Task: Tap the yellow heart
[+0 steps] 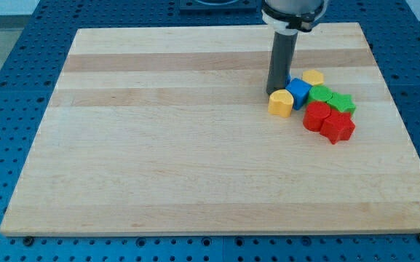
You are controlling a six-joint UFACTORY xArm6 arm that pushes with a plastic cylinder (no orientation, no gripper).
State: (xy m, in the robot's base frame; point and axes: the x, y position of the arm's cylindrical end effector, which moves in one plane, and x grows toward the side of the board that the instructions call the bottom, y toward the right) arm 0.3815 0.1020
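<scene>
Yellow heart (281, 103) sits touching or just shy of my tip (274, 92), lying at about five o'clock from it. No jaws here: the rod holds nothing. A short nudge toward five o'clock should tap it.

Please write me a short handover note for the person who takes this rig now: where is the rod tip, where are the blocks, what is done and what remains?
My tip rests on the board, just above the yellow heart in the view, right at its upper edge; actual contact cannot be confirmed.
The blocks cluster at the view's right: blue cube, yellow hexagon block, two green blocks, two red blocks.
Done: tip brought to the heart.
Left: a short push toward the view's bottom to tap it, if not yet touched.
</scene>
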